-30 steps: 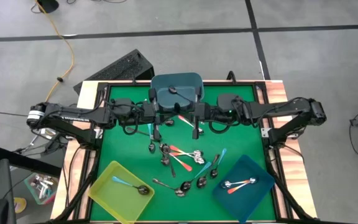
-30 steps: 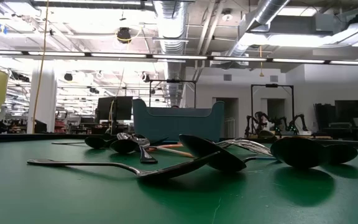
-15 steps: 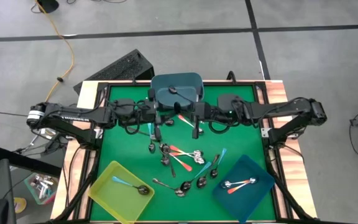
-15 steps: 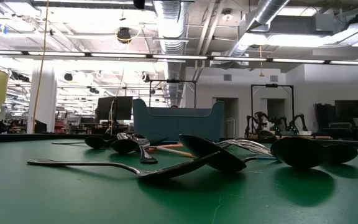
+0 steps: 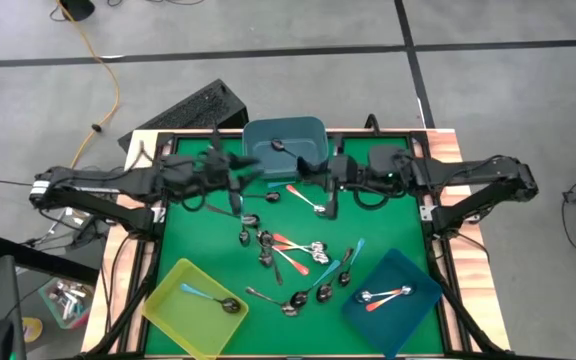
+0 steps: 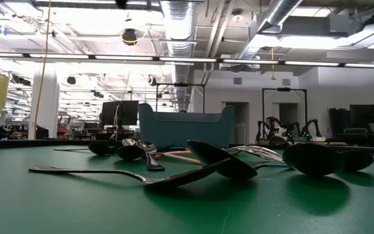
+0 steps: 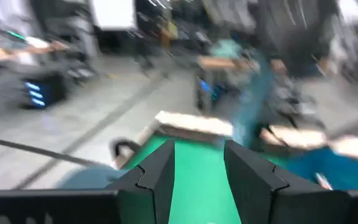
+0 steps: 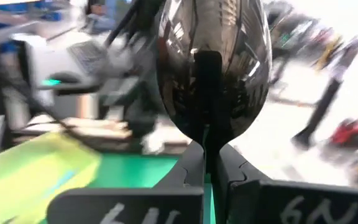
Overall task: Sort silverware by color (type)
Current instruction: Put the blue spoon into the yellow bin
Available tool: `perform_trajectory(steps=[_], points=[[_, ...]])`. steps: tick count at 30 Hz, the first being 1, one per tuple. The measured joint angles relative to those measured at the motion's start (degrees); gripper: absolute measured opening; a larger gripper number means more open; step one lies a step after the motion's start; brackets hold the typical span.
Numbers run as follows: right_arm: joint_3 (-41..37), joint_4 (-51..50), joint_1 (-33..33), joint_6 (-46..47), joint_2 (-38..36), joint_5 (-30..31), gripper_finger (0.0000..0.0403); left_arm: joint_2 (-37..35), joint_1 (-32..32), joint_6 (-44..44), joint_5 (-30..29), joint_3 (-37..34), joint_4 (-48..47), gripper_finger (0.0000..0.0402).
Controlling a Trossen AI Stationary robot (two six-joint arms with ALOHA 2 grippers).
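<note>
Left gripper now spread, empty, pulling back from grey-blue bin at table's far edge. Right gripper pinching dark spoon, next to drop.

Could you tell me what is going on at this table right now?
The two arms are sorting spoons into bins by handle colour. The right gripper is shut on a spoon, held above the green table near the grey-blue bin. The left gripper is open and empty. A pile of spoons still lies mid-table; the yellow bin and dark blue bin hold a few.
</note>
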Motion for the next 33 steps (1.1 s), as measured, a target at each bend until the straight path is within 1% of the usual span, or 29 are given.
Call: perform_trajectory(steps=[3, 5, 8, 10, 12, 14, 19, 22, 27, 33], points=[[0.1, 0.6, 0.0, 4.3, 1.8, -3.9, 0.0011, -3.7, 0.0, 1.0, -4.4, 0.0, 0.9, 0.0125], [0.1, 1.5, 0.0, 6.0, 4.0, -4.5, 0.0011, -6.2, 0.0, 1.6, -6.2, 0.0, 0.8, 0.0126], [-0.1, 2.4, -0.2, 6.9, 7.1, -6.9, 0.0011, -9.4, 0.0, 1.5, -8.1, 0.0, 1.2, 0.0126], [0.1, 7.7, -0.8, 8.0, 9.8, -10.5, 0.0011, -11.4, 0.0, 1.2, -8.8, 0.0, 0.8, 0.0126], [0.0, 10.5, -1.6, 9.5, 11.9, -14.9, 0.0011, -12.9, 0.0, 1.2, -9.5, 0.0, 1.1, 0.0126], [0.2, 17.1, -2.4, 11.4, 14.9, -18.8, 0.0011, -14.3, 0.0, 1.1, -11.1, 0.0, 0.9, 0.0126], [0.8, 29.2, -3.4, 18.6, 23.0, -28.2, 0.0011, -16.3, 0.0, 1.0, -15.1, 0.0, 0.9, 0.0126], [3.7, 34.8, -2.7, 21.5, 28.6, -32.8, 0.0011, -17.2, 0.0, 0.0, -17.7, 0.0, 0.5, 0.0126], [11.8, 34.7, -0.2, 22.7, 37.2, -38.6, 0.0011, -17.9, 0.0, -1.0, -19.4, 0.0, 0.6, 0.0126], [23.1, 31.2, 2.3, 22.7, 44.6, -39.8, 0.0011, -18.6, 0.0, -0.2, -19.4, 0.0, 0.6, 0.0126]])
